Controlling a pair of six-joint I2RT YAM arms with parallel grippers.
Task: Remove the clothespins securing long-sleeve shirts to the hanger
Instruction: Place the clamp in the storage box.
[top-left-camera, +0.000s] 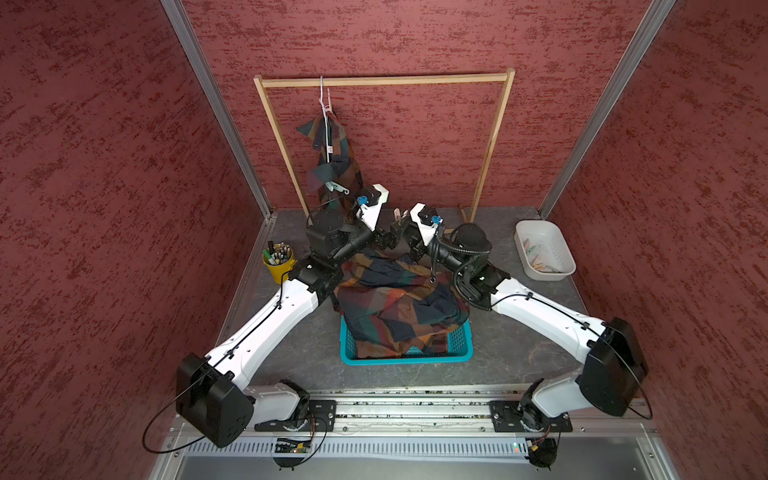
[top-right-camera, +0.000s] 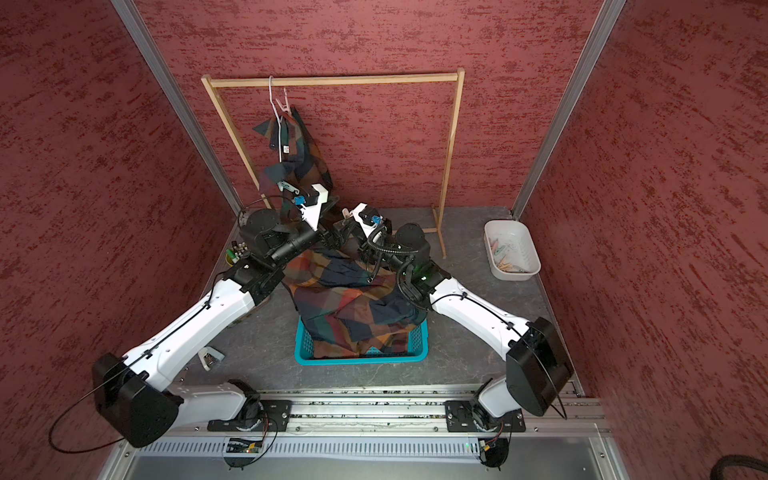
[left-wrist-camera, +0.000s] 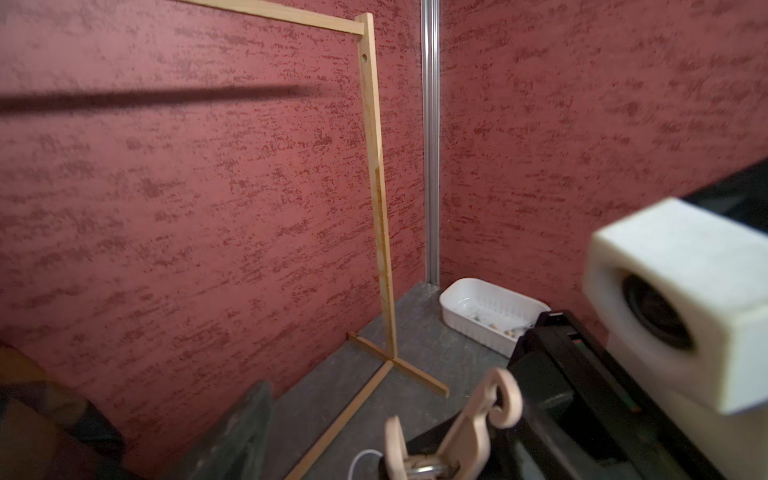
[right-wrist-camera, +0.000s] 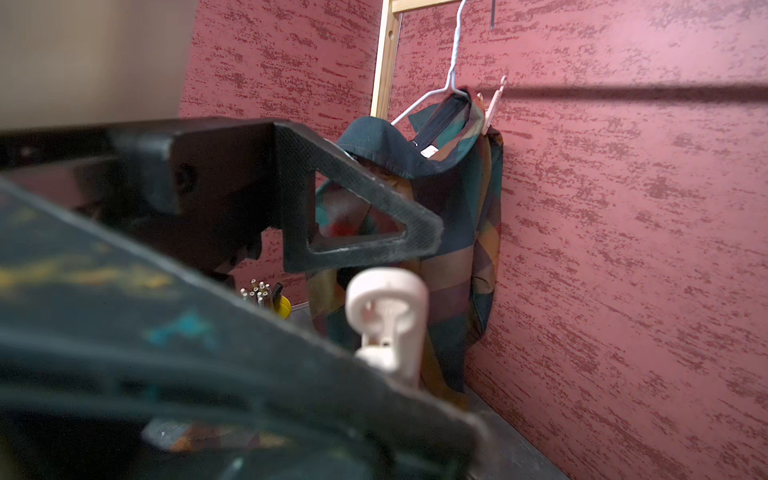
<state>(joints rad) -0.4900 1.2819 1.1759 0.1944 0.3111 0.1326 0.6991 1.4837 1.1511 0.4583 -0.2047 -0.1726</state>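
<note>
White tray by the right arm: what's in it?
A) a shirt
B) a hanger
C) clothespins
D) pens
C: several loose clothespins lie in the white tray, as both top views show.

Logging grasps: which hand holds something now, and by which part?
The right hand holds a pale peach clothespin by the end opposite its hook, which sticks out free. The left hand is open, holding nothing.
</note>
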